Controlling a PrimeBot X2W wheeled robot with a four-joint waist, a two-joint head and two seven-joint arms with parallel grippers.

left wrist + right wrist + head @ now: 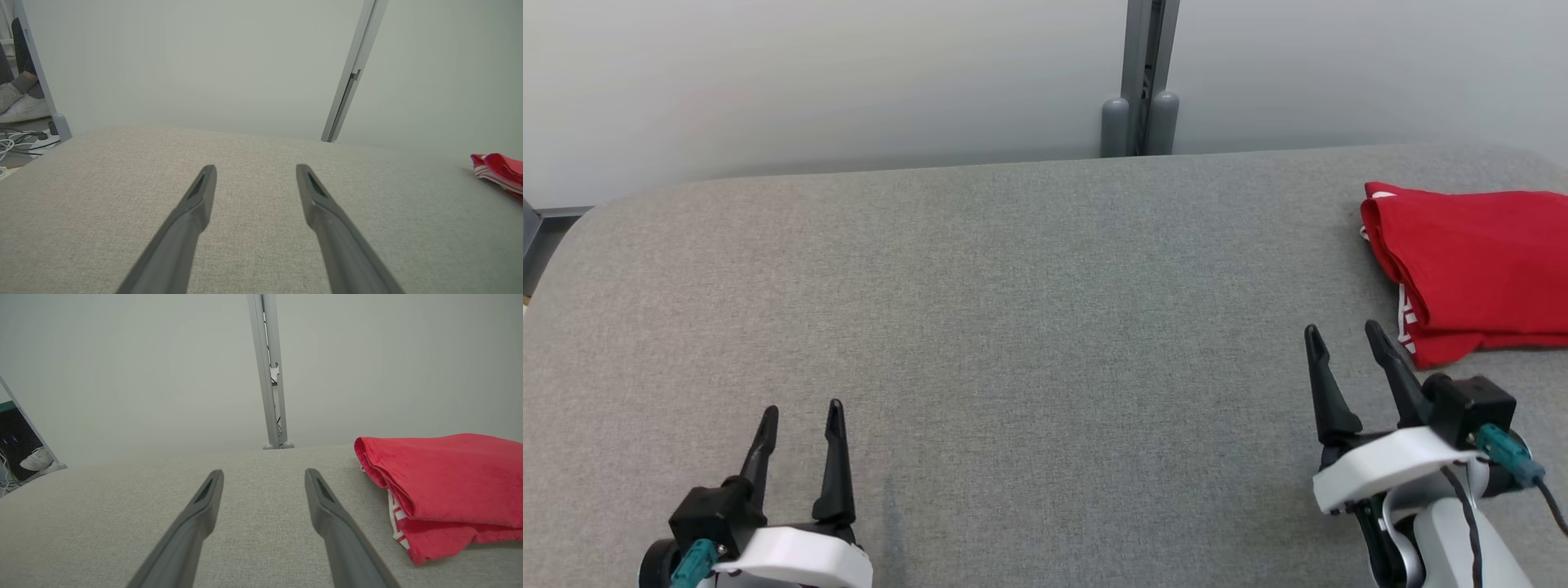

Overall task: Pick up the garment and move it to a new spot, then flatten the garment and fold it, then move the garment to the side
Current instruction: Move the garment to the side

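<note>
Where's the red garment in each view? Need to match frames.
Head view: garment lies folded at the right edge of the grey surface, cut off by the frame.
Left wrist view: garment is a small sliver at the far right edge.
Right wrist view: garment is large, on the right side at mid-height.
Shared landmark: the grey upright post behind the surface.

1. Red folded cloth garment (pixel 1478 261) with white striped trim peeking from the layers.
2. Lying flat at 3 o'clock on the grey fabric tabletop (pixel 1013 310), folded edge toward 9 o'clock.
</note>
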